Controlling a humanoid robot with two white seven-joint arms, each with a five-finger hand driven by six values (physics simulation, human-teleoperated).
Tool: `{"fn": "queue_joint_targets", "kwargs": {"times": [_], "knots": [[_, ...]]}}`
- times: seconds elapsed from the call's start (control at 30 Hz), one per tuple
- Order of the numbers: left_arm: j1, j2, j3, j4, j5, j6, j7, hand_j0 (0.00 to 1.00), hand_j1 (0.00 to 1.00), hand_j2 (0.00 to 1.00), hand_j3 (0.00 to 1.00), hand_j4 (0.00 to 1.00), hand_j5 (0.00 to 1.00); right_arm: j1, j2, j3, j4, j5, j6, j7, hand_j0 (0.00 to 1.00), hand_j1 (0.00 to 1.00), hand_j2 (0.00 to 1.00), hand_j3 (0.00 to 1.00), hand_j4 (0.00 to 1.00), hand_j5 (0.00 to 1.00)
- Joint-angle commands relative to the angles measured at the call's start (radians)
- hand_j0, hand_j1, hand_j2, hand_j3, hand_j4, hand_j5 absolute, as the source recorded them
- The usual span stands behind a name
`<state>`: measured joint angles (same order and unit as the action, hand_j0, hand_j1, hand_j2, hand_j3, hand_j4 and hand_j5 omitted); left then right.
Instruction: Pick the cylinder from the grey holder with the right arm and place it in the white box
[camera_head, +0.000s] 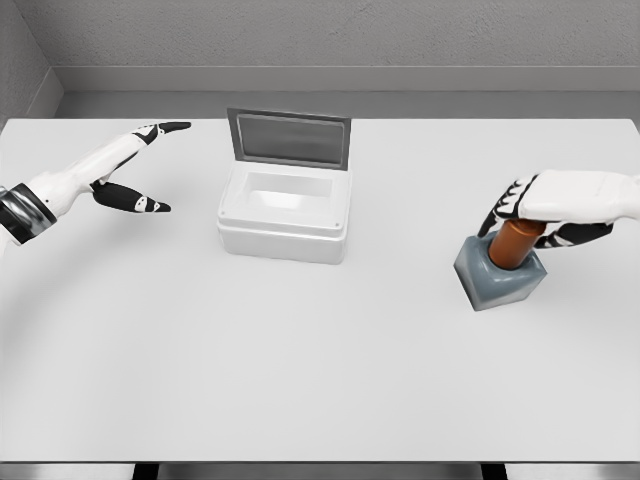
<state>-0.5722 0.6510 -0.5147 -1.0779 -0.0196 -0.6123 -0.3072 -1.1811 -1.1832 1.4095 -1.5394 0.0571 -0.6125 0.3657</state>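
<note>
A: We begin at the left. What is the left hand (125, 170) doing?

B: It hangs above the counter (300, 360), well apart from everything. Its fingers (165, 128) are spread wide and hold nothing. I think it waits there so it does not disturb the work.

A: And in the middle?

B: The white box (285, 215) stands with its lid (288, 138) raised at the back, so the inside is free to receive something from above. It looks empty.

A: Now the right side.

B: The grey holder (498, 276) sits near the right edge, a little turned. The cylinder (514, 243), brown-orange, is in it, upright. The right hand (550, 205) lies over the top of the cylinder, with dark fingers bent down on both sides of it.

A: Is the grip closed?

B: They appear to close around the cylinder, but how firmly I cannot tell. I judge the lift is not yet done, because the cylinder is seated in the holder.
</note>
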Motion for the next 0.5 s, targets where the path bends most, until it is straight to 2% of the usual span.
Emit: {"fn": "queue_joint_targets", "kwargs": {"times": [0.0, 0.13, 0.47], "knots": [[0.0, -0.001, 0.001, -0.001, 0.007, 0.001, 0.0, 1.0, 1.0, 1.0, 1.0, 1.0, 1.0, 0.0, 0.001, 0.003, 0.002, -0.005, 0.002, 0.002, 0.64, 0.64, 0.64, 0.64, 0.64, 0.64], [0.0, -0.001, 0.001, -0.001, 0.007, 0.001, 0.0, 1.0, 1.0, 1.0, 1.0, 1.0, 1.0, 0.0, 0.008, 0.003, 0.013, -0.005, 0.002, 0.002, 0.56, 0.56, 0.56, 0.56, 0.56, 0.56], [0.0, -0.001, 0.001, -0.001, 0.007, 0.001, 0.0, 1.0, 1.0, 1.0, 1.0, 1.0, 1.0, 0.001, 0.008, 0.002, 0.015, -0.005, 0.002, 0.002, 0.53, 0.53, 0.53, 0.53, 0.53, 0.53]]}}
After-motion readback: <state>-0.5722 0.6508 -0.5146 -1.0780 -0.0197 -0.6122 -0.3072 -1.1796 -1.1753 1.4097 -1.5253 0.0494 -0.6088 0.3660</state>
